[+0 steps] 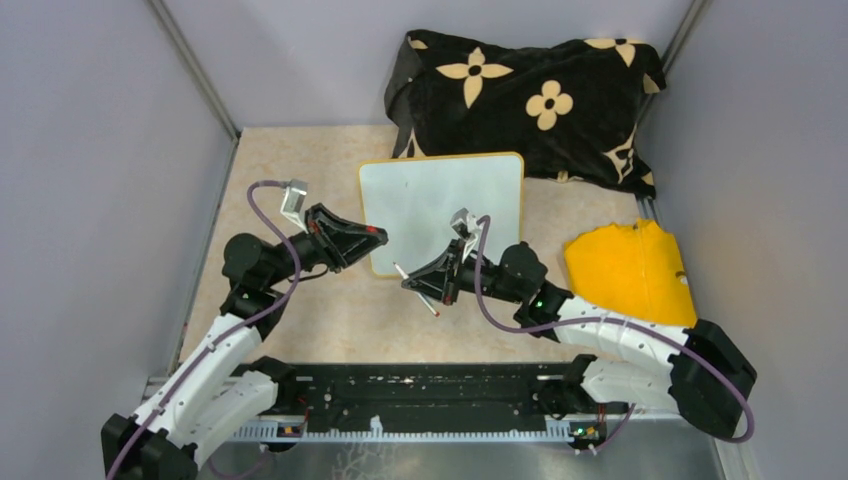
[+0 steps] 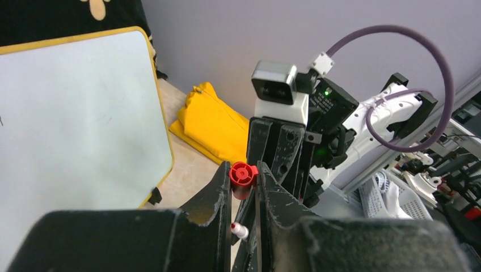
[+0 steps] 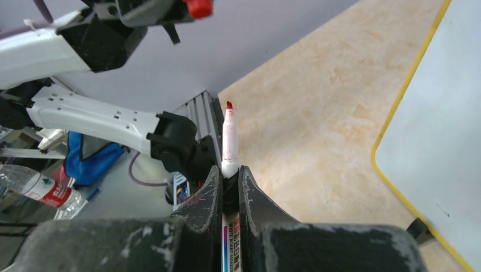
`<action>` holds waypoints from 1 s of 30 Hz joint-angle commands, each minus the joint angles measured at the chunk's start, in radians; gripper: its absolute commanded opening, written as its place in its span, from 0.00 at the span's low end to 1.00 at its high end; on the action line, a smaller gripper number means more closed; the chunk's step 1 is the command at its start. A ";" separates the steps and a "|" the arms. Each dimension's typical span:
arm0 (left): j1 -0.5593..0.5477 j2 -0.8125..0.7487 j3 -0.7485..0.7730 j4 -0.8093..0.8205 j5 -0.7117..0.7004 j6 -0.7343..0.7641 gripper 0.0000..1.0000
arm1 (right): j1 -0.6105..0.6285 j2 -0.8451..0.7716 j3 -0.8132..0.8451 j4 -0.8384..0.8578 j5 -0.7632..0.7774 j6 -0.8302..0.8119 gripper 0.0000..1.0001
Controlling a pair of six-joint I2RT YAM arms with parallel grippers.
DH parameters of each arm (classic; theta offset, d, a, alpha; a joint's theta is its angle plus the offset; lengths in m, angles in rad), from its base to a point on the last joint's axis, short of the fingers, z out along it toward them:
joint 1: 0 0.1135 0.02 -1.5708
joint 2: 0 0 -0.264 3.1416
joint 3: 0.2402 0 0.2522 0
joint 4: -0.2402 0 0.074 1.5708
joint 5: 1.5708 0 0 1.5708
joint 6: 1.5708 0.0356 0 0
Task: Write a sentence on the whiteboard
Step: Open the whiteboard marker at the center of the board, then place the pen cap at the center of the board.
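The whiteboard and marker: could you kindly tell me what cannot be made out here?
- whiteboard: left wrist view, frame edge cuts its left side; tiny mark there unreadable.
- marker: right wrist view, label hidden inside the right gripper.
- Top view: any writing too faint or small to see.

Pale lavender walls [image 1: 90,120] are closing in the tabletop [image 1: 300,160] on three sides, meeting at grey metal corner posts [image 1: 195,65]. The beige, marbled surface is catching soft, even light. A black flower-patterned cloth [image 1: 520,95] is lying heaped along the tabletop's far edge, a yellow cloth [image 1: 630,270] is sitting at its right edge, and a black rail [image 1: 420,390] is running along its near edge.
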 commanded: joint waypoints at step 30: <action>0.055 0.274 0.151 -1.015 -0.941 0.161 0.03 | 0.011 -0.417 -0.059 -0.490 0.647 -0.170 0.00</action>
